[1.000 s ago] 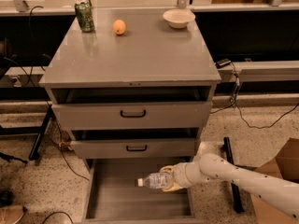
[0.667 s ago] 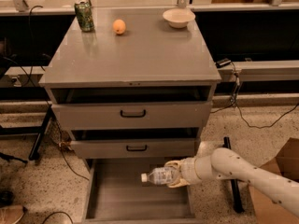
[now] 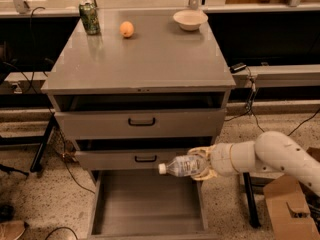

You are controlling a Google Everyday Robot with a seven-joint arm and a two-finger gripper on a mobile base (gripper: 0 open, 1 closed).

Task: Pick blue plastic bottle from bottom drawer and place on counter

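My gripper point(image 3: 200, 164) is shut on the blue plastic bottle point(image 3: 181, 165), a small clear bottle with a white cap pointing left. I hold it on its side in the air, over the right part of the open bottom drawer point(image 3: 145, 199) and in front of the middle drawer's face. The drawer's grey inside shows nothing in it. The counter point(image 3: 145, 54), the glossy grey cabinet top, lies well above the bottle. My white arm point(image 3: 280, 156) reaches in from the right.
On the counter stand a green can point(image 3: 90, 18) at the back left, an orange point(image 3: 127, 29) beside it and a white bowl point(image 3: 190, 19) at the back right. Two black-handled drawers point(image 3: 141, 123) stand slightly open. A cardboard box point(image 3: 290, 209) lies at the lower right.
The gripper has risen with the bottle, from low over the bottom drawer up to the level of the middle drawer's front.
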